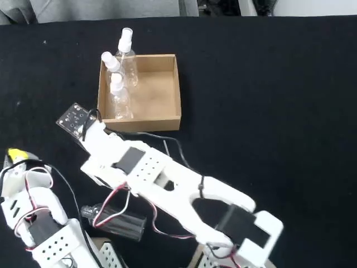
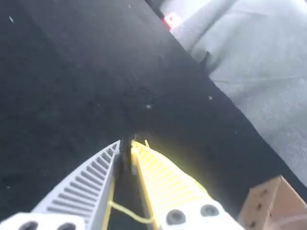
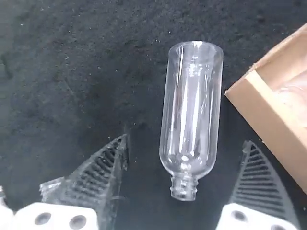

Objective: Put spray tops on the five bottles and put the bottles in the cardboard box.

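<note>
Three clear plastic bottles with white spray tops (image 1: pixel 119 92) stand along one side of the open brown cardboard box (image 1: pixel 148 121), seen from above on the black cloth table (image 1: pixel 268 100). The white right arm (image 1: pixel 167 178) lies stretched low across the table, its wrist end just beside the box's near corner. Under that arm a fourth clear bottle (image 1: pixel 117 221) lies on its side, one end dark; whether that is a top I cannot tell. The left arm (image 1: pixel 33 229) sits folded at the table's near edge, well apart from the box.

From the left wrist, the left gripper (image 2: pixel 127 146) has its grey and yellow fingers pressed together at the tips, nothing I can make out between them, above bare cloth with a box corner off to one side.

From the right wrist, the right gripper (image 3: pixel 186 141) is spread wide, one finger on each side of a topless clear bottle (image 3: pixel 192 110) lying flat on the cloth. Neither finger touches it. Its neck points back at the wrist, and the box wall is near beside it.

To my eye the step is picking this bottle up. It would go best closing squarely across the straight body, not the narrow neck, so the round wall cannot roll out, leaving the threaded mouth free for a spray top
</note>
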Motion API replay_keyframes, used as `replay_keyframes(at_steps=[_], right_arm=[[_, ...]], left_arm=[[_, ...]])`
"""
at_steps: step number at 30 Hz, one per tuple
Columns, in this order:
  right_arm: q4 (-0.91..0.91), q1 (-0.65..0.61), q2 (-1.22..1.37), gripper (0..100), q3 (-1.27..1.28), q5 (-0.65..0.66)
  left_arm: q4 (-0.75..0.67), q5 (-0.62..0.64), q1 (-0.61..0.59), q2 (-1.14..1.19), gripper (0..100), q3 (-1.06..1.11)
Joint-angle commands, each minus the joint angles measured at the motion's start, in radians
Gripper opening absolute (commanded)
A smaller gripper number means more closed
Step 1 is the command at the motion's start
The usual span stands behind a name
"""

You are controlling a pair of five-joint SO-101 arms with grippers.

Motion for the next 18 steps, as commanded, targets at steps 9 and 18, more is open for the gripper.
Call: replay_keyframes(at_steps=[9, 18], right_arm=[[0.054, -0.015, 0.189, 31.1, -0.214, 0.000], [0.152, -0.014, 0.321, 31.1, -0.343, 0.002]], left_arm=[[-0.043, 0.000, -0.050, -0.014, 3, 0.022], [-0.041, 0.000, -0.051, -0.014, 3, 0.022]])
